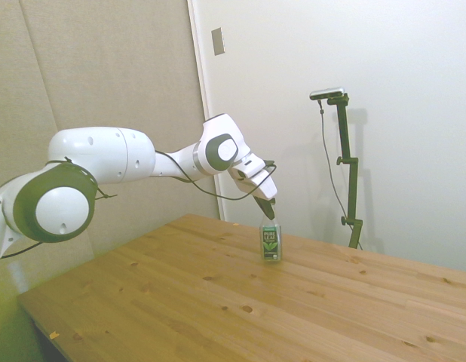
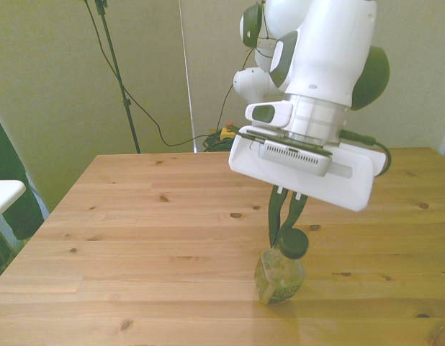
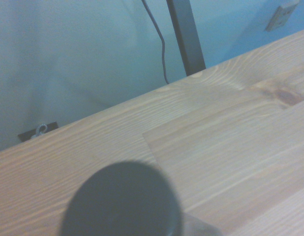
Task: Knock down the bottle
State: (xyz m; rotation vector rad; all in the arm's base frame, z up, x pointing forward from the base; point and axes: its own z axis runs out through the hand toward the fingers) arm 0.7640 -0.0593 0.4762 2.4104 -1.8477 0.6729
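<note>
The bottle stands at a tilt a little right of the side view's centre, on the far part of the table. It is small and clear, with a dark green cap and a green-and-white label around its lower half. In the front view the bottle sits in the lower middle of the frame, close to the table's near edge; its body looks greenish and see-through, and the round dark cap shows at its top. In the wrist view the cap of the bottle fills the lower left of the frame as a blurred dark disc, with a sliver of clear shoulder beside it.

The gripper comes down from above, its dark fingers drawn close together with only a thin gap, their tips right at the cap. They do not clasp the bottle; whether they touch the cap cannot be told. In the side view the gripper slants down from the upper left to just over the cap.

The table is pale, knotty wooden planks. Behind it stand plain light walls, and cables lie on the floor at the front view's upper middle.
</note>
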